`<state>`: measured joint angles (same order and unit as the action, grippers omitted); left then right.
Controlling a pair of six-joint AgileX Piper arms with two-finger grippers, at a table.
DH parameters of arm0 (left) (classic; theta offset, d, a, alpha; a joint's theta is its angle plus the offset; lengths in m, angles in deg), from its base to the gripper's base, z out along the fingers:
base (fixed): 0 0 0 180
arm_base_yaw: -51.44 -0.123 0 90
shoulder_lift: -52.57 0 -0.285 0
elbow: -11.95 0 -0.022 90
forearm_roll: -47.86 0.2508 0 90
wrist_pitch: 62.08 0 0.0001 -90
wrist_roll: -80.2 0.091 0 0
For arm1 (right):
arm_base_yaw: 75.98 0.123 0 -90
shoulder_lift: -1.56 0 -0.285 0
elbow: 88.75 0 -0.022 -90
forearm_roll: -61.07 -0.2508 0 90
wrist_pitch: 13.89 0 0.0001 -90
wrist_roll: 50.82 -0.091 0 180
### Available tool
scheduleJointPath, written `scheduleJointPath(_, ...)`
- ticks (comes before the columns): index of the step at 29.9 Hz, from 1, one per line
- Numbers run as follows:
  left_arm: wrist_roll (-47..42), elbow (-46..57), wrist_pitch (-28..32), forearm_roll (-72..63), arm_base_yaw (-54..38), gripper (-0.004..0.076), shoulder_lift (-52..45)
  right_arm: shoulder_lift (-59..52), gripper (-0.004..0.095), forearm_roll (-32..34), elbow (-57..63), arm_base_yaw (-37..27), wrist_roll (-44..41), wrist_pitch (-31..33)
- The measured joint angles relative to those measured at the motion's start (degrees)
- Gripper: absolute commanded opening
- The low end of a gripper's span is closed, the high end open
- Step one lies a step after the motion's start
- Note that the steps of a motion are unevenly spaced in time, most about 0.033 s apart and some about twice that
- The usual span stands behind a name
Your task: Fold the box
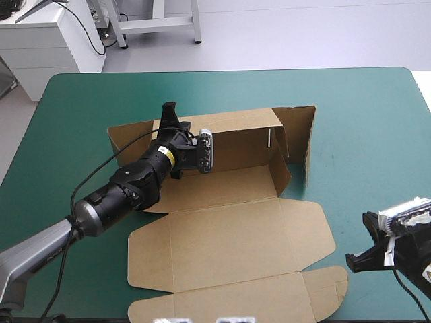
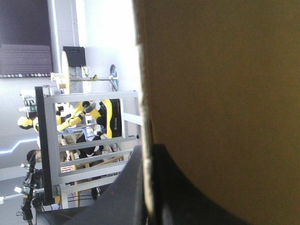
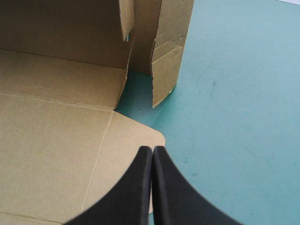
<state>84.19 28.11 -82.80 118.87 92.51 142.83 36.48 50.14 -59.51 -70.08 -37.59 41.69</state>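
The brown box (image 1: 236, 235) lies mid-table with its back wall (image 1: 236, 131) and right side flaps (image 1: 296, 145) raised and its lid flat toward the front edge. My left gripper (image 1: 170, 116) reaches over the tray floor and is shut on the back wall's top edge near its left end. In the left wrist view the board (image 2: 220, 93) stands edge-on between the black fingers (image 2: 136, 187). My right gripper (image 1: 357, 256) hovers at the front right, shut and holding nothing. Its tip (image 3: 152, 151) sits over the lid's rounded corner (image 3: 140, 133), facing the raised flaps (image 3: 168, 61).
The teal-green cover (image 1: 377, 121) shows in a broad strip between the box and the table's right edge, and in another strip behind the back wall. The lid's front tuck flap (image 1: 269, 299) reaches close to the table's front edge.
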Motion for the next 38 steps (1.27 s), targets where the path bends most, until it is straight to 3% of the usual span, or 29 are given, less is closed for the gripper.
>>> scheduleJointPath(8,-12.6,0.2,1.8,12.9,0.7,-0.0008,0.0,8.4,-0.0019,0.0,-0.6,0.0,-1.2,-2.8)
scheduleJointPath(20,-22.7,5.7,2.7,22.9,0.8,-0.0008,-2.4,23.7,-0.0018,-0.1,-11.0,0.0,-0.6,-9.6)
scheduleJointPath(24,-28.4,7.6,2.9,26.5,0.8,-0.0008,-3.9,30.0,-0.0019,-0.5,-17.1,0.0,-0.6,-8.3)
scheduleJointPath(31,-30.1,7.9,2.8,27.2,0.8,-0.0008,-4.1,41.9,-0.0019,-1.9,-29.1,0.0,0.2,-6.7)
scheduleJointPath(38,-30.2,8.0,2.8,27.3,0.8,-0.0008,-4.1,56.5,-0.0019,-2.4,-44.0,0.0,0.0,0.0)
